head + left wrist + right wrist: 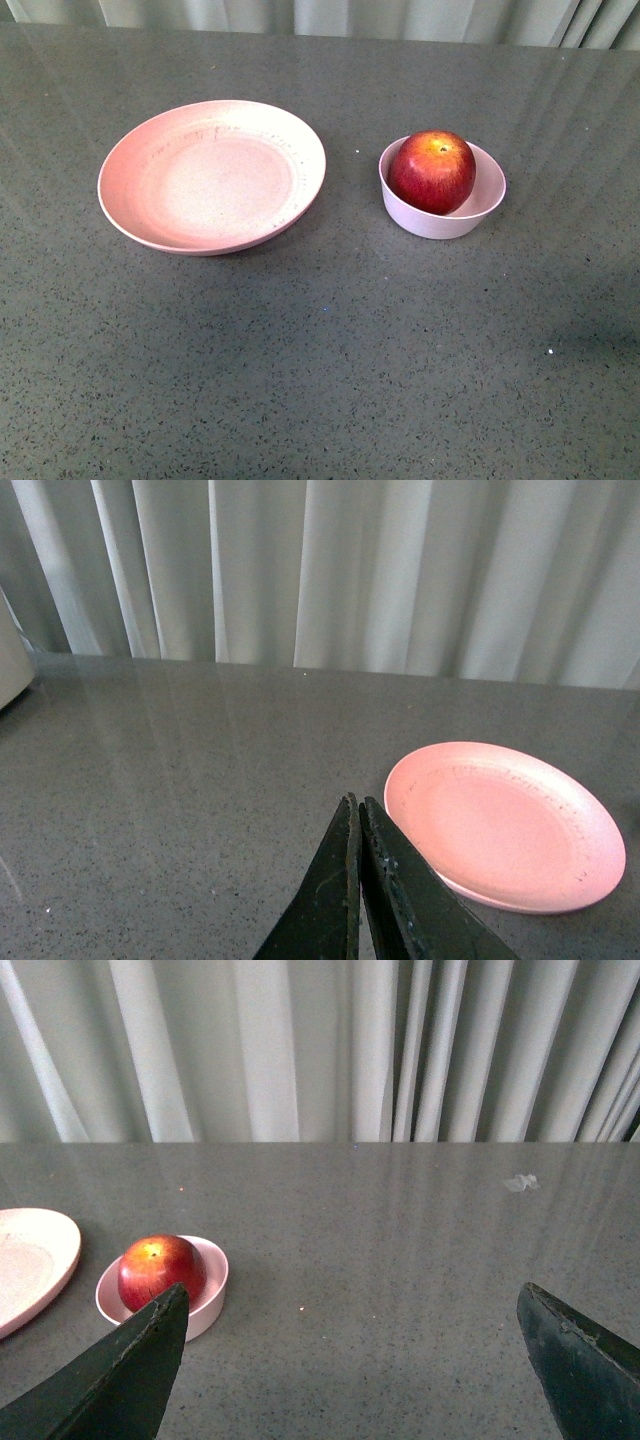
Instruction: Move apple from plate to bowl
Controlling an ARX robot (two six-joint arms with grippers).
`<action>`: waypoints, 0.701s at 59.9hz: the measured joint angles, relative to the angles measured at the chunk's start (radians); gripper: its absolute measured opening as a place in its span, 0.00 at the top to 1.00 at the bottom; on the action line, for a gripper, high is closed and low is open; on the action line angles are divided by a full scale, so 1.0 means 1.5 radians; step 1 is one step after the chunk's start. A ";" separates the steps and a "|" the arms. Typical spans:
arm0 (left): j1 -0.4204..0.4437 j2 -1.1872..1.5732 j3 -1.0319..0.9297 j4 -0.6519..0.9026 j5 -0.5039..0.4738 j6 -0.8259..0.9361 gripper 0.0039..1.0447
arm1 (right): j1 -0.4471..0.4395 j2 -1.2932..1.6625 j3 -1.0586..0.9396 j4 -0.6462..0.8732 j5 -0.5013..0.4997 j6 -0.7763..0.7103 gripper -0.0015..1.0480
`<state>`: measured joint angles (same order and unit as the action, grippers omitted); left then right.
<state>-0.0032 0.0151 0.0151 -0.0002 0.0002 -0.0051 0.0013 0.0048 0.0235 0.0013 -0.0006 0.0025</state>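
1. The round, glossy, dark red apple (432, 171) with a yellow-orange patch around its stem dimple sits inside the small, deep, pale pink-white bowl (441, 221). It fills most of the bowl's width and rises above the rim.
2. In the front view the bowl stands on the speckled grey stone tabletop (330, 350), to the right of the wide, shallow, salmon-pink plate (125, 205). The two are near each other but apart, with a strip of bare tabletop between them.
3. The plate holds nothing; its raised rim shows faint dark speckles along the inner edge.
4. Neither arm appears in the front view.
5. In the left wrist view the left hand (355, 810) is clenched: its two black fingers (330, 890) lie pressed together with only a thin line between them, and they grasp nothing. The plate (560, 895) lies just beyond them on the tabletop, untouched.
6. In the right wrist view the right hand (350, 1305) is released, its two dark fingers (130, 1370) spread far apart at the lower corners, with nothing between them.
7. The same view shows the apple (160, 1268) in the bowl (205, 1305) just past one finger, and an edge of the plate (55, 1260) beside the bowl.
8. Pale pleated curtains (300, 1050) hang behind the far edge of the tabletop.
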 joint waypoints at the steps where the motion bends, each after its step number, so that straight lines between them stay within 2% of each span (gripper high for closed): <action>1: 0.000 0.000 0.000 0.000 0.000 0.000 0.99 | 0.000 0.000 0.000 0.000 0.000 0.000 0.09; 8: 0.000 0.000 0.000 0.000 0.000 0.000 0.81 | 0.000 0.000 0.000 0.000 0.000 0.000 0.09; 12: 0.000 0.000 0.000 0.000 0.000 0.000 0.64 | 0.000 0.000 0.000 0.000 0.000 0.000 0.09; 18: 0.000 0.000 0.000 0.000 0.000 0.000 0.44 | 0.000 0.000 0.000 0.000 0.000 0.000 0.09; 31: 0.000 0.000 0.000 0.000 0.000 0.000 0.10 | 0.000 0.000 0.000 0.000 0.000 0.000 0.09; 33: 0.000 0.000 0.000 0.000 0.000 0.001 0.07 | 0.000 0.000 0.000 0.000 0.000 0.000 0.09; 42: 0.000 0.000 0.000 0.000 0.000 0.001 0.08 | 0.000 0.000 0.000 0.000 0.000 0.000 0.09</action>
<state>-0.0032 0.0151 0.0151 -0.0002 -0.0002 -0.0044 0.0013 0.0048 0.0235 0.0013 -0.0002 0.0025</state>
